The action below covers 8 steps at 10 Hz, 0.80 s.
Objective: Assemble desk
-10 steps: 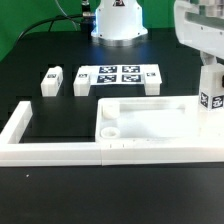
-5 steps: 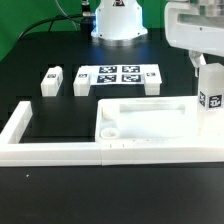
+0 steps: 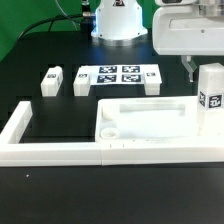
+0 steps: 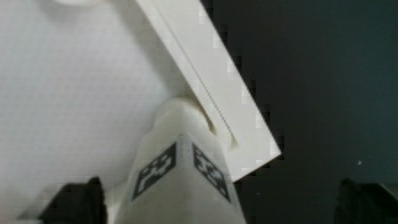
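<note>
The gripper [image 4: 221,200] hangs spread wide over 1 leg [image 3: 210,98], standing upright at the corner of the top [image 3: 150,112] on the exterior view's right, so I think it must turn and close on this leg again, to screw it in.

Exterior cam: fixed off-arm, raised, mid-range. Pitched down across the table toward the robot base [image 3: 118,20] at 12 o'clock. Marker board [image 3: 120,76] sits just nearer than the base, desk top [image 3: 150,120] is toward 4 o'clock, and the arm [image 3: 185,28] enters at 2 o'clock.

Wrist cam: on the arm, aimed down between the fingertips [image 4: 71,202]. Very close, frame mostly filled.

Overlap: upright leg [image 3: 210,95] at 3 o'clock in the exterior view. The wrist view has the same leg [image 4: 178,170] plus the desk top [image 4: 205,80] edge.
</note>
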Each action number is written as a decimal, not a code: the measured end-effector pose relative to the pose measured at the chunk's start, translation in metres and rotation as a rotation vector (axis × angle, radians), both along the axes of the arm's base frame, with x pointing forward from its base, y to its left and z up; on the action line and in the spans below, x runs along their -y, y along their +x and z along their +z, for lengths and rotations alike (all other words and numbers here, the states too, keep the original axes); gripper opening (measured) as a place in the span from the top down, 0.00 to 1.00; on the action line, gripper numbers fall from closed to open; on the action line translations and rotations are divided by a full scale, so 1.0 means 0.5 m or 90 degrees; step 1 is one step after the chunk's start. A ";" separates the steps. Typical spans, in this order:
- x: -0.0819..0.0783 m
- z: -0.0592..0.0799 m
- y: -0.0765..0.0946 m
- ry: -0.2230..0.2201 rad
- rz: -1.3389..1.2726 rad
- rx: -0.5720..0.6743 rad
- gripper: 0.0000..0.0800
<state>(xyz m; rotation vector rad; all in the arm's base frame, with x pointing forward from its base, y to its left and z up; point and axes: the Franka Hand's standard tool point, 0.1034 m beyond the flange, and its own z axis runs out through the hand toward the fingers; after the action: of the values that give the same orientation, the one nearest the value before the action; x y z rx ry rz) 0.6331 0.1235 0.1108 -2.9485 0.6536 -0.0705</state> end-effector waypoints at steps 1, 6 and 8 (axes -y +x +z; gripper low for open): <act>0.010 0.003 0.007 -0.024 0.129 0.017 0.19; 0.012 0.009 0.021 -0.041 0.219 0.037 0.41; 0.021 0.008 0.020 -0.038 0.138 0.028 0.63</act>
<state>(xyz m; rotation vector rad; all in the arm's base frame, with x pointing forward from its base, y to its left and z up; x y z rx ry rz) 0.6433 0.1130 0.1146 -3.0446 0.3287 -0.1368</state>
